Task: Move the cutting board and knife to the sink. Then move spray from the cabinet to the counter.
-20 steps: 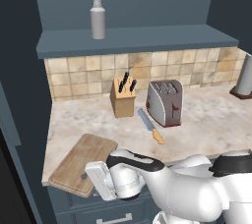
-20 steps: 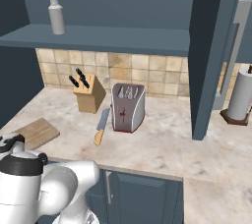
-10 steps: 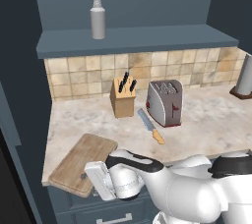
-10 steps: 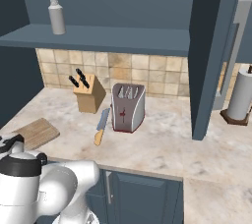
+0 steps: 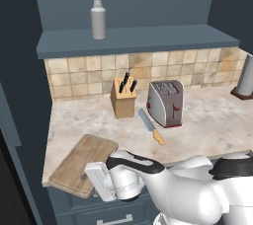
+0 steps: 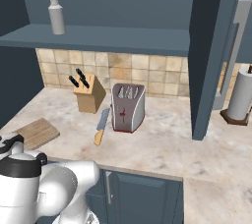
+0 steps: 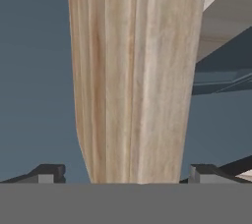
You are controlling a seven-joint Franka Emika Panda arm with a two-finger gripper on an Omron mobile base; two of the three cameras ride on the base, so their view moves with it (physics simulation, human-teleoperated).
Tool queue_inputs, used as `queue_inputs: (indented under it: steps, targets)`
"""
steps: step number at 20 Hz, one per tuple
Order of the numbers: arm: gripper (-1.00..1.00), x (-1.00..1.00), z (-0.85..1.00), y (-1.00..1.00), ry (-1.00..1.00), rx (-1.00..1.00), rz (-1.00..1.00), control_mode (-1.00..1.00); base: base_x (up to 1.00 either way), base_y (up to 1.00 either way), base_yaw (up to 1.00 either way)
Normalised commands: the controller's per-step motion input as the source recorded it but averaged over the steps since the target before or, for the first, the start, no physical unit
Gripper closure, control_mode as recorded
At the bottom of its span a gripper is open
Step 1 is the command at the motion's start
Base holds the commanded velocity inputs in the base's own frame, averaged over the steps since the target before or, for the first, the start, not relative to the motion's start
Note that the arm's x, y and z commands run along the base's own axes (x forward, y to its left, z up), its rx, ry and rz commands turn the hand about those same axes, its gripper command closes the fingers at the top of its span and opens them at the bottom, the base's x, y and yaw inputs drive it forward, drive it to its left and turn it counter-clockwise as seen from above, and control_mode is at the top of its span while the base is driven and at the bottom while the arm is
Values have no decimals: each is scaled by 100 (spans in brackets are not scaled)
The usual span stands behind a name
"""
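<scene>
in your left base view, the cutting board (image 5: 81, 164) lies at the front left corner of the surface (image 5: 207, 120), one corner hanging past the edge. the knife (image 5: 151, 127) lies flat just in front of the silver toaster (image 5: 165, 102), handle toward you, well apart from the board. a wooden knife block (image 5: 123, 98) stands to the left of the toaster against the tiled backsplash. the spray bottle (image 5: 98, 13) stands upright on the ledge of the cabinet (image 5: 148, 39). the arm's wrist sits low at the board's near edge.

in your right base view, the cutting board (image 6: 35, 132) shows at the left, the knife (image 6: 102, 126) between it and the toaster (image 6: 127, 107), the knife block (image 6: 88, 92) behind. the spray bottle (image 6: 55, 9) stands on the cabinet ledge (image 6: 108, 38). a paper towel roll (image 6: 241, 96) stands at far right.

in your hand view, the tool (image 7: 125, 175) stands wide, one fingertip (image 7: 49, 173) on each side of the cutting board (image 7: 135, 80), whose wood grain runs up the middle. you cannot tell whether the tips touch it.
</scene>
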Motion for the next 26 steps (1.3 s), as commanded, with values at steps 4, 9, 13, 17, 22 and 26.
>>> queue_inputs:
  steps: [4,9,13,17,22,26]
  targets:
    - [100,0,0,0,0,0,0,-100,0,0,0]
    - [100,0,0,0,0,0,0,-100,0,0,0]
    - [100,0,0,0,0,0,0,-100,0,0,0]
    - [100,0,0,0,0,0,0,-100,0,0,0]
    - [100,-25,0,-1,0,0,0,-100,0,0,0]
    - [100,-42,26,-8,-2,3,0,-100,0,0,0]
